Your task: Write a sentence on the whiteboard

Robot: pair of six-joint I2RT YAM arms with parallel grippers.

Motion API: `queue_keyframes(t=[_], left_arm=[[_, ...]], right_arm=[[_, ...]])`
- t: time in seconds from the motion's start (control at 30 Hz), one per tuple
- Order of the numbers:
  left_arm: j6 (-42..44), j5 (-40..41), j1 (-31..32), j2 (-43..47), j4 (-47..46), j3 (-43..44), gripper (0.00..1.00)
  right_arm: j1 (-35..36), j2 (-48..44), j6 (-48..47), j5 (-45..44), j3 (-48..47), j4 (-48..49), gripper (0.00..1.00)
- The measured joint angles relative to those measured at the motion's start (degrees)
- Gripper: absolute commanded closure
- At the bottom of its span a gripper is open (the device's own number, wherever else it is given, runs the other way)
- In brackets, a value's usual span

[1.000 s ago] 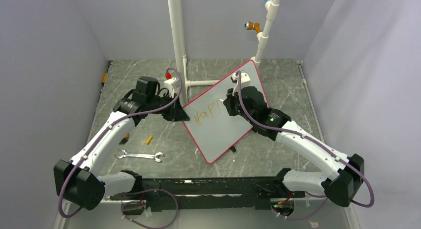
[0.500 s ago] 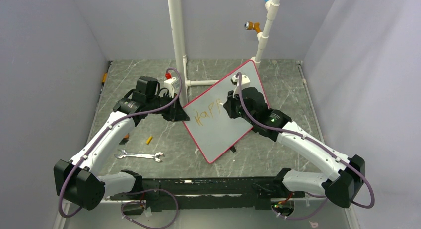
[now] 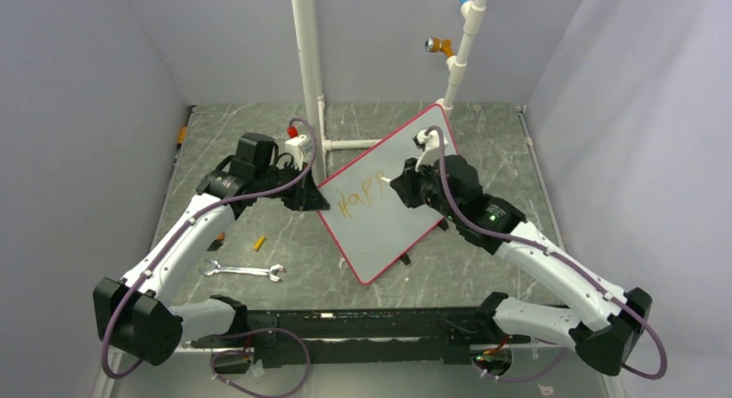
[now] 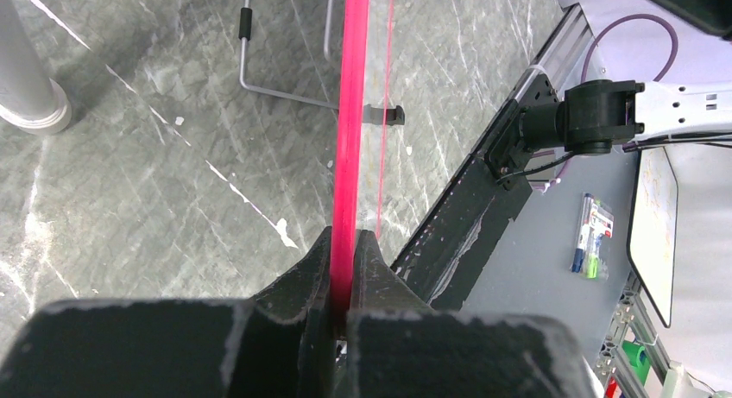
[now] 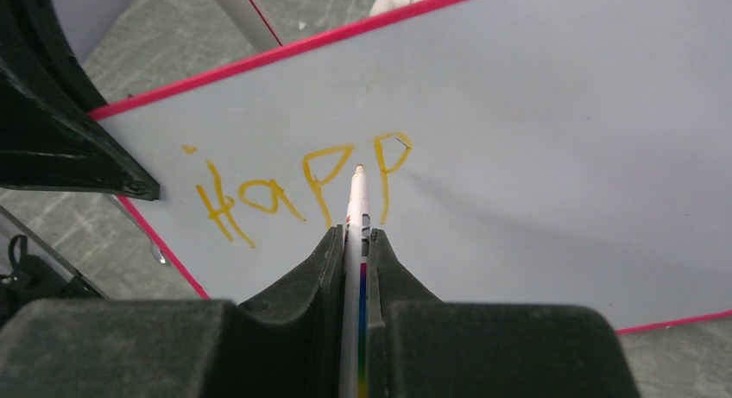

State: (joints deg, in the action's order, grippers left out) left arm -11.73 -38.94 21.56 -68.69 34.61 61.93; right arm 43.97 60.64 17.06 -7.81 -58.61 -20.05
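Note:
The whiteboard (image 3: 388, 230), white with a red-pink frame, stands tilted on the table. My left gripper (image 3: 318, 199) is shut on its left edge; in the left wrist view the red frame (image 4: 350, 113) runs up from between the closed fingers (image 4: 345, 258). My right gripper (image 3: 404, 189) is shut on a white marker (image 5: 354, 234) with a rainbow stripe. The marker tip is lifted just off the board, at the right side of the second P. The sentence (image 5: 298, 191) reads "Happ" in orange-yellow; it also shows in the top view (image 3: 362, 199).
A silver wrench (image 3: 244, 270) and a small yellow piece (image 3: 258, 242) lie at the front left. White pipes (image 3: 309, 70) rise at the back, with a white-and-red box (image 3: 298, 146) by the left arm. The board's wire stand (image 4: 293, 87) shows behind it.
My right gripper has finished the second "p" and drawn back to the right and away from the board with the marker. The left arm and board have not moved.

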Motion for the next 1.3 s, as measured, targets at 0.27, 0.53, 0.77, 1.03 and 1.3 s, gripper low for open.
queue_keyframes(t=[0.27,0.53,0.77,1.03,1.3], left_arm=[[0.0,0.02,0.0,0.0,-0.02,0.0,1.0],[-0.04,0.2,0.02,0.0,0.04,0.0,1.0],[-0.11,0.31,0.02,0.09,0.09,0.0,1.0],[-0.31,1.62,0.76,1.73,-0.2,-1.05,1.0],[-1.11,2.56,1.36,2.16,-0.48,-1.2,1.0]], right_arm=[[0.0,-4.57,0.37,-2.03,0.2,0.24,1.0],[0.0,-6.38,-0.11,-5.07,0.33,-0.35,1.0],[0.0,-7.21,0.04,-5.79,0.98,-0.5,1.0],[0.0,-7.32,1.42,-5.81,1.2,-2.08,1.0],[-0.02,-9.2,2.43,-5.92,2.95,-2.67,1.0]])
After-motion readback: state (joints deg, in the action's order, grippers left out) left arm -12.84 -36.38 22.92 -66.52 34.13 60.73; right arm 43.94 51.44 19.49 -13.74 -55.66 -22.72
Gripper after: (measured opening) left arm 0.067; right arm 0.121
